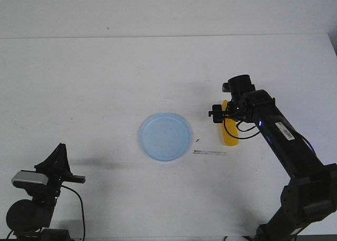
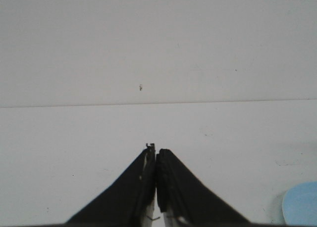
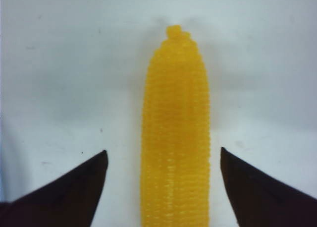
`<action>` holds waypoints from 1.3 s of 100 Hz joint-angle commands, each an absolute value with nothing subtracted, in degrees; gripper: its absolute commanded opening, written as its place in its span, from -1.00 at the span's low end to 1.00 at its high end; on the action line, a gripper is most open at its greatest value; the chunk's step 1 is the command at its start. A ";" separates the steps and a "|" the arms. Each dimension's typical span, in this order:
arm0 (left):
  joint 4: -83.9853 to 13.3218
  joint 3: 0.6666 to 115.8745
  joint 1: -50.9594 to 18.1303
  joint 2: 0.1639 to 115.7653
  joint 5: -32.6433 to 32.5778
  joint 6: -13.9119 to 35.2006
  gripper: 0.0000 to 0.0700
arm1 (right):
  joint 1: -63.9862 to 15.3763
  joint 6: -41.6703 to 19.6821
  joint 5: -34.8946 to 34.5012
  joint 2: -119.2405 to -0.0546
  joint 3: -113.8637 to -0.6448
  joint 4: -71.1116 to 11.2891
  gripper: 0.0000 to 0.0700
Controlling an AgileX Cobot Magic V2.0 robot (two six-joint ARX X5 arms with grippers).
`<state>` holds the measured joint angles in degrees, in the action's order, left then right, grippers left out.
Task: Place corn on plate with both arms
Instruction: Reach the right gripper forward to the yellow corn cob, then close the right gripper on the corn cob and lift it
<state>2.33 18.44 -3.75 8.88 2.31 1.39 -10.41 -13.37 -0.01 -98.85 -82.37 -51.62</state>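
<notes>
Bare gaps flanking corn (image 3: 175,133), seemingly.

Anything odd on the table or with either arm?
Only a thin grey strip lying loose on the table between plate and corn; what it is can't be told. Nothing spilled or damaged.

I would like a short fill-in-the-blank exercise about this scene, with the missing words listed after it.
1. The right gripper is open, with one finger on each side of the ____ .
2. The plate holds ____ at this moment.
3. The fingers of the left gripper are pressed ____ .
4. In the front view, the corn lies to the ____ of the plate.

Missing words: corn; nothing; together; right
</notes>
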 commanded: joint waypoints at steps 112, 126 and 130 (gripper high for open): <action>2.94 19.00 -3.66 8.75 2.33 0.91 -1.00 | -10.68 -12.16 -0.75 -105.78 -84.58 -50.70 -0.11; 2.94 19.00 -3.66 8.75 2.33 0.91 -1.00 | -12.43 -12.10 -5.54 -104.36 -87.39 -49.95 -0.11; 2.94 19.00 -3.66 8.75 2.33 0.91 -1.00 | -13.21 -12.10 -8.10 -104.18 -87.92 -49.41 -0.11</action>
